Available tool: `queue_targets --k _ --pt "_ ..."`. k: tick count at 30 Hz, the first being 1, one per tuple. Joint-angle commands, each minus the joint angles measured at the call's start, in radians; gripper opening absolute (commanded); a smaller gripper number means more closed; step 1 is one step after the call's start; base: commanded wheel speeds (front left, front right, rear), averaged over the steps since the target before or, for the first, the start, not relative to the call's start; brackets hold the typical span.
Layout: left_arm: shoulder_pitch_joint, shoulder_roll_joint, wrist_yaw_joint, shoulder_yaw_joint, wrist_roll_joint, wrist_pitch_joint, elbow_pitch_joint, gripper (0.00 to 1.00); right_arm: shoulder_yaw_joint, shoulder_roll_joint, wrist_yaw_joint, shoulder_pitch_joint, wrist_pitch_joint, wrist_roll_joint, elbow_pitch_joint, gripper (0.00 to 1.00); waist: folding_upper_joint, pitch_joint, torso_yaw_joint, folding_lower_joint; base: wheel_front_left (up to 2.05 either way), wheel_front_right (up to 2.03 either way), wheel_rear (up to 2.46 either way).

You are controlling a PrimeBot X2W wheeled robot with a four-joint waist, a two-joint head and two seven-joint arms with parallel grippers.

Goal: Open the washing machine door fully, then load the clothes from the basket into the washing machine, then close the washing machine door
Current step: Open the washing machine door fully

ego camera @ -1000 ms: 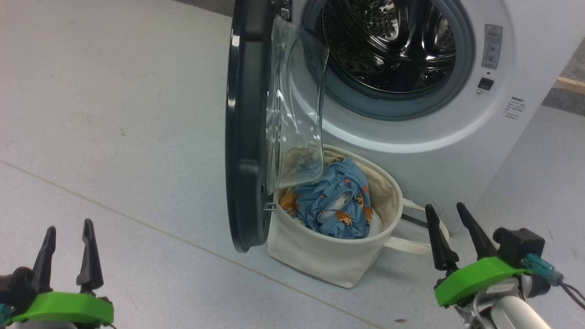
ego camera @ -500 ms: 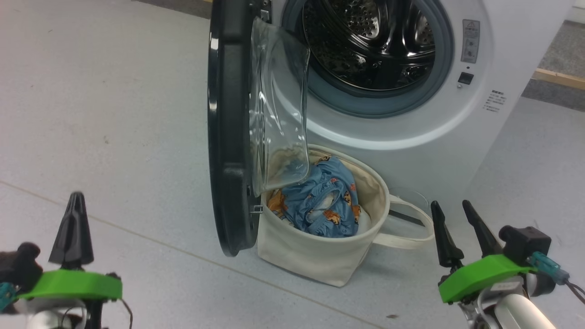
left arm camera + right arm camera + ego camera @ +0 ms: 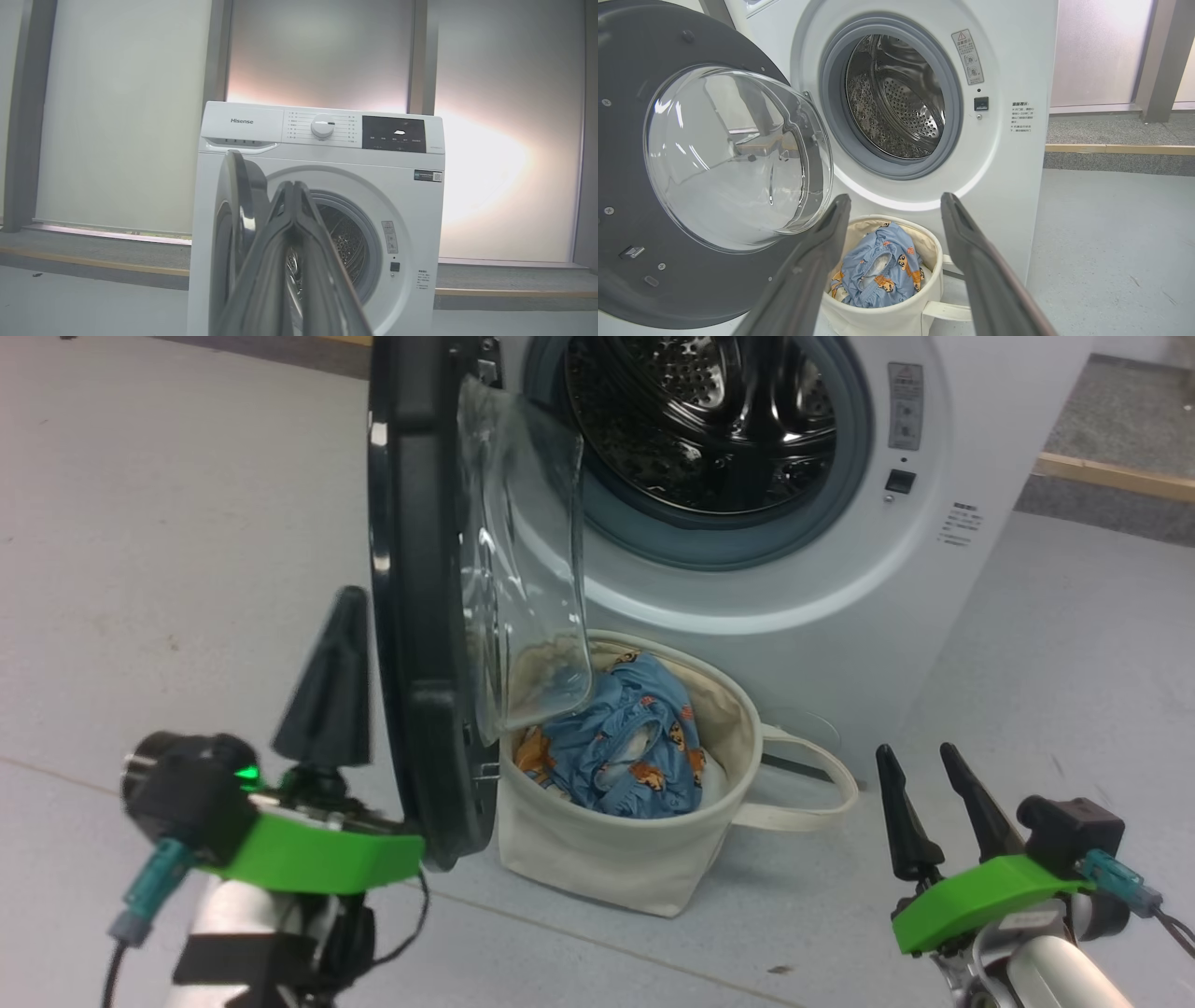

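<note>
The white washing machine stands ahead with its steel drum exposed. The glossy black washing machine door hangs partly open, seen edge-on, its clear glass bowl over the basket. The cream basket sits on the floor against the machine, holding blue clothes with orange animal prints. My left gripper is shut with nothing in it, raised just left of the door's outer edge. My right gripper stands open, right of the basket. In the right wrist view its fingers frame the clothes.
Grey floor spreads to the left of the door. The basket's loop handle sticks out from its side toward my right gripper. A raised step with a wooden edge runs behind the machine on the right.
My left gripper has shut and risen, moving right up to the door's outer edge. The head camera has shifted, sliding the whole scene leftward. My right gripper has stayed open in place.
</note>
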Motion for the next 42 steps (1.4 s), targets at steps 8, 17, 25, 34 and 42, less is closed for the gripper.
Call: queue_targets --k 8,17,25,34,42 --pt "-0.025 -0.024 0.011 -0.088 -0.007 0.061 0.034 0.00 0.024 -0.019 0.007 -0.020 -0.013 0.012 -0.028 1.00 -0.0001 0.010 -0.059 0.0000 0.00 0.00 0.00" --pt "-0.036 -0.027 0.051 -0.075 -0.054 0.066 0.243 0.00 0.021 -0.022 0.007 -0.023 -0.013 0.013 -0.021 1.00 -0.0001 0.018 -0.091 0.0000 0.00 0.00 0.00" --pt "-0.035 -0.005 0.069 -0.030 -0.084 0.053 0.334 0.00 0.023 -0.015 0.007 -0.018 -0.013 0.019 -0.019 1.00 -0.0001 0.016 -0.061 0.0000 0.00 0.00 0.00" --pt "-0.078 0.061 0.085 0.060 -0.131 0.033 0.399 0.00 0.020 0.003 0.007 -0.017 -0.013 0.017 -0.032 1.00 -0.0001 0.024 -0.014 0.0000 0.00 0.00 0.00" --pt "-0.160 0.181 0.049 0.162 -0.196 0.021 0.523 0.00 0.016 0.005 0.007 -0.035 -0.013 0.014 -0.015 1.00 -0.0001 0.047 -0.037 0.0000 0.00 0.00 0.00"
